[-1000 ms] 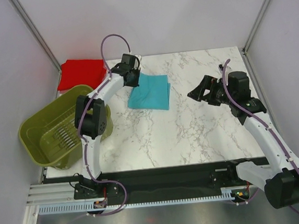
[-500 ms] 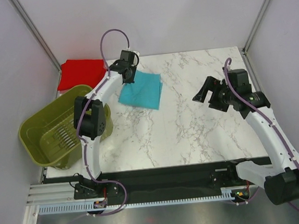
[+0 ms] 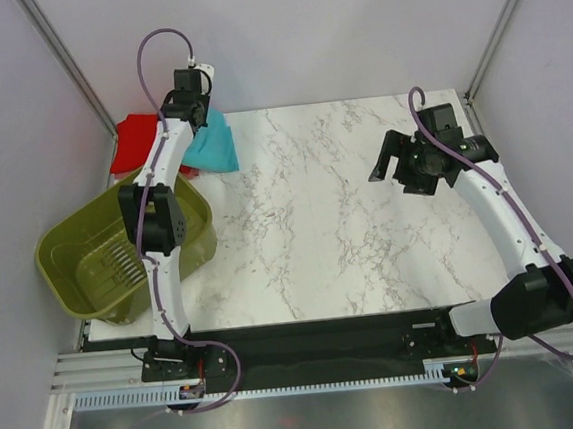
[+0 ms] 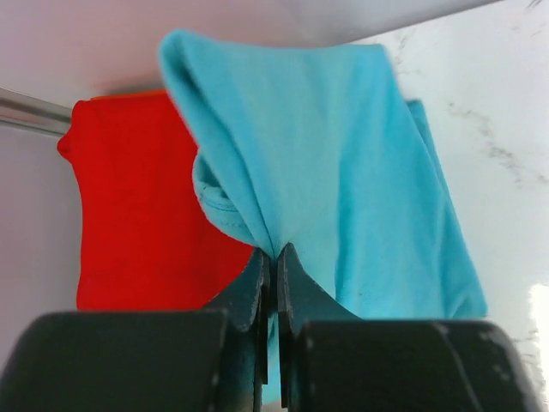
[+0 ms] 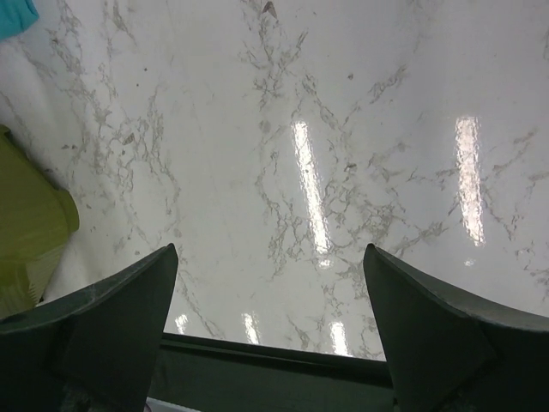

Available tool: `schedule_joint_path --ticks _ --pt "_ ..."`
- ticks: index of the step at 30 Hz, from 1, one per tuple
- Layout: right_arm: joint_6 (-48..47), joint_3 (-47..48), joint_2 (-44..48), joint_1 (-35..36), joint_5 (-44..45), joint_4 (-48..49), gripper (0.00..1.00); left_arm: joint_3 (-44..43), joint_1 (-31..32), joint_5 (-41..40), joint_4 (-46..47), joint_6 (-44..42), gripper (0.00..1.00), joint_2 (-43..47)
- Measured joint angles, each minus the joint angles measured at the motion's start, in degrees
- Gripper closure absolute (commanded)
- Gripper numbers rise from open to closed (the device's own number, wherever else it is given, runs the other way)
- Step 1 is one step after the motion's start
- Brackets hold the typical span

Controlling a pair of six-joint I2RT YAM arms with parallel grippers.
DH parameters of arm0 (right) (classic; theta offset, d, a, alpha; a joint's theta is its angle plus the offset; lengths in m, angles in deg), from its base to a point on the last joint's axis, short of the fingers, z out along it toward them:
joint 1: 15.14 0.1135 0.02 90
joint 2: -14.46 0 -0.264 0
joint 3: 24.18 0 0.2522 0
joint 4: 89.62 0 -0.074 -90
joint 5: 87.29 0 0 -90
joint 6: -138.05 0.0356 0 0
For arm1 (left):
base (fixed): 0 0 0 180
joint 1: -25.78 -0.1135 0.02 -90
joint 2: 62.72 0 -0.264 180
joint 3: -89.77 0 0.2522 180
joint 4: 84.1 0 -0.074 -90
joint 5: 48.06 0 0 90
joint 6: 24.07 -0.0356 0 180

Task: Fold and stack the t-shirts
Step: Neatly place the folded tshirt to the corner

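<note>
no readable text, labels, brands, numbers or signs anywhere in these views

White marble table (image 3: 347,219); pale walls (image 3: 351,28) on three sides; bright light glints (image 5: 309,189).

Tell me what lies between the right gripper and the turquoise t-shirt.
Nothing but bare white marble tabletop lies between the open right gripper and the turquoise cloth t-shirt; the top external view shows this.
</note>
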Motion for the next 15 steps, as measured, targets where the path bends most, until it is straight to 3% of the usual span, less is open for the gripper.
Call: schedule_joint_path --ticks 6,15 --pt "-0.6 5.2 -2.8 0.0 1.8 -1.6 0.02 -2.2 -2.8 0.9 -0.3 -5.1 0.98 -4.5" --pt "-0.9 5.5 -5.7 0.0 2.1 -2.4 0.02 -4.2 -7.8 6.3 -0.4 -8.4 0.98 -5.0"
